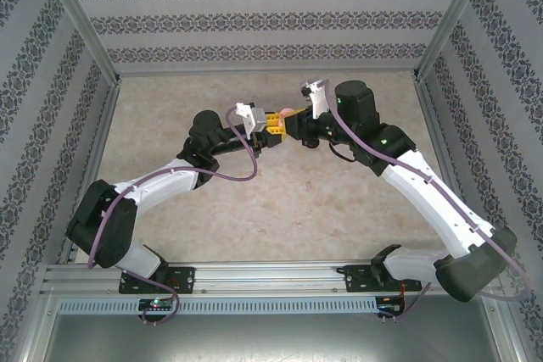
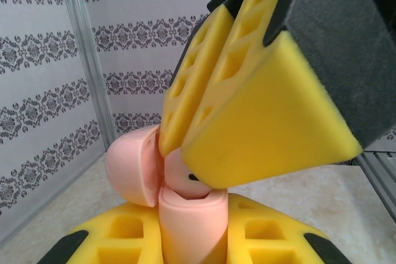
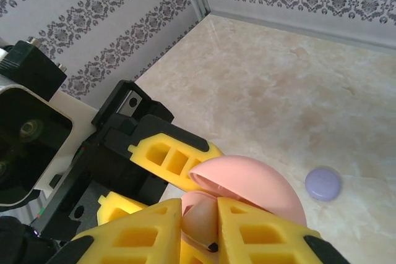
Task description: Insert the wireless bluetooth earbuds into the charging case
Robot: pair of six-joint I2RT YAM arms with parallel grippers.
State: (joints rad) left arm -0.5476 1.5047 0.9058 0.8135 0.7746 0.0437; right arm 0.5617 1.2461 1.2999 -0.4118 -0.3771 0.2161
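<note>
1. From above: the two arms are meeting in the air over the middle of the table (image 1: 322, 201). The left pincer (image 1: 273, 128) and the right pincer (image 1: 293, 125) are pointing at each other, tips nearly touching. The pink charging case (image 1: 288, 112) is peeking out between them.
2. From the left wrist: the left pincer (image 2: 192, 230) is squeezing the bottom half of the case. Its lid (image 2: 131, 165) is hanging open to one side. The right pincer (image 2: 185, 162) is pointing down at it from above, with its two fingers almost together. Its tips are sitting right at the case's open mouth, and a pale pink earbud (image 2: 179, 174) seems to be poking out there.
3. From the right wrist: the right pincer (image 3: 198, 211) is closing on that pale pink bit. The case is lying straight ahead of its tips, so I am guessing the next push is going straight forward. I cannot tell which way the earbud's stem is pointing. A purple case (image 3: 322, 183) is lying well apart on the table.
</note>
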